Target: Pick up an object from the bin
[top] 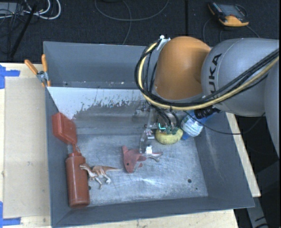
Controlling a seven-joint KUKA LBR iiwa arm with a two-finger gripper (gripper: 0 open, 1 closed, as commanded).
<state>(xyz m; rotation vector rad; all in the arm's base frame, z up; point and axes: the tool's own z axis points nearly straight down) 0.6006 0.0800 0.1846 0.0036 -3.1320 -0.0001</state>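
Currently claw (148,149) over reddish-brown toy (129,160), middle of bin (92,70).

The arm (240,75), with its rounded orange cover (178,68) and looped cables, reaches in from the right over the grey metal bin (83,68). The end effector (147,147) hangs low near the middle of the bin floor, at the right edge of a flat reddish-brown piece (129,159); whether they touch cannot be told. A little tan figure (154,155) lies just beside its tip. Partly under the wrist sit a yellow-green rounded thing (169,137) and a clear bottle with blue on it (193,126). Well apart on the left, a reddish-brown bottle (77,180) lies along the wall, a tan dinosaur toy (98,171) against it and a red-brown scoop-like piece (64,127) beyond its top.
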